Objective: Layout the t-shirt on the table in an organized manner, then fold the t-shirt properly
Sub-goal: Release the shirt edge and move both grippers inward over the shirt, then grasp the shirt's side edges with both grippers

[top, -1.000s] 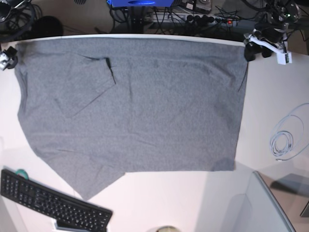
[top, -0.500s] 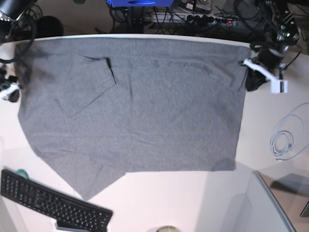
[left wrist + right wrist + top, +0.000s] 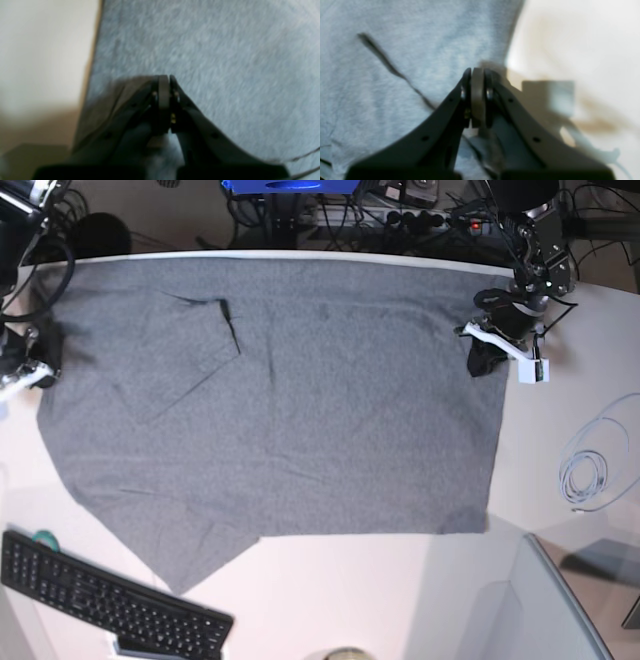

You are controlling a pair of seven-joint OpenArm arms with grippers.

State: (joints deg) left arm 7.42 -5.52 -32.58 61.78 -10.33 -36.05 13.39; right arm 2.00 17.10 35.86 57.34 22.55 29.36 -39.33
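The heather-grey t-shirt (image 3: 280, 400) lies spread flat over most of the white table (image 3: 350, 600), with a sleeve point toward the keyboard and a few creases at the upper left. My left gripper (image 3: 483, 363) hangs over the shirt's right edge. In the left wrist view the gripper (image 3: 165, 78) is shut, with nothing visible between the jaws, above the cloth (image 3: 225, 50). My right gripper (image 3: 40, 360) is at the shirt's left edge. In the right wrist view it (image 3: 478, 71) is shut just above the cloth (image 3: 395, 50), beside bare table (image 3: 582, 37).
A black keyboard (image 3: 110, 600) lies at the front left, with a small teal object (image 3: 42, 537) beside it. A coiled pale cable (image 3: 590, 470) lies at the right. A grey panel (image 3: 560, 600) stands at the front right. Cables and a power strip (image 3: 400, 220) lie beyond the far edge.
Both grippers left the shirt's far corners and moved toward the near side along its edges; the left one also moved inward over the cloth. The shirt has stayed flat.
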